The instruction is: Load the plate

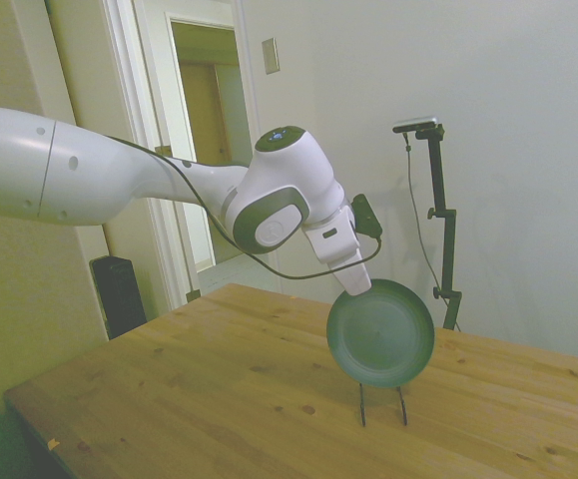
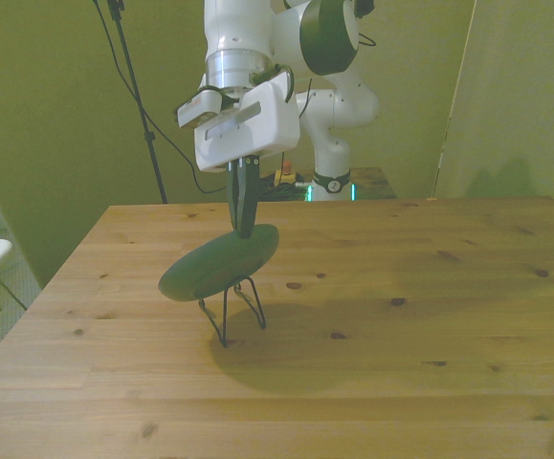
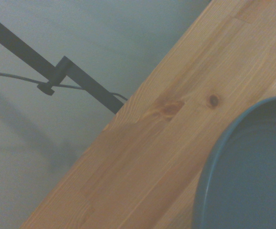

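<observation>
The dark green plate [image 1: 380, 334] stands on edge, tilted, above the middle of the wooden table [image 1: 219, 379]. My gripper [image 1: 356, 284] comes down from above and is shut on the plate's upper rim. In the front view the fingers [image 2: 246, 215] pinch the rim of the plate [image 2: 219, 263]. The plate's lower edge meets the top of a thin black wire rack [image 1: 362, 404], whose legs [image 2: 217, 325] stand on the table below. Whether the plate rests in the rack I cannot tell. The wrist view shows part of the plate [image 3: 252, 176] over the table boards [image 3: 166, 143].
The table's far edge runs close behind the rack in the side view. A black box [image 1: 119, 294] stands on the floor off the table's left corner, near an open doorway. Bare wood [image 2: 401, 316] lies toward the front view's right.
</observation>
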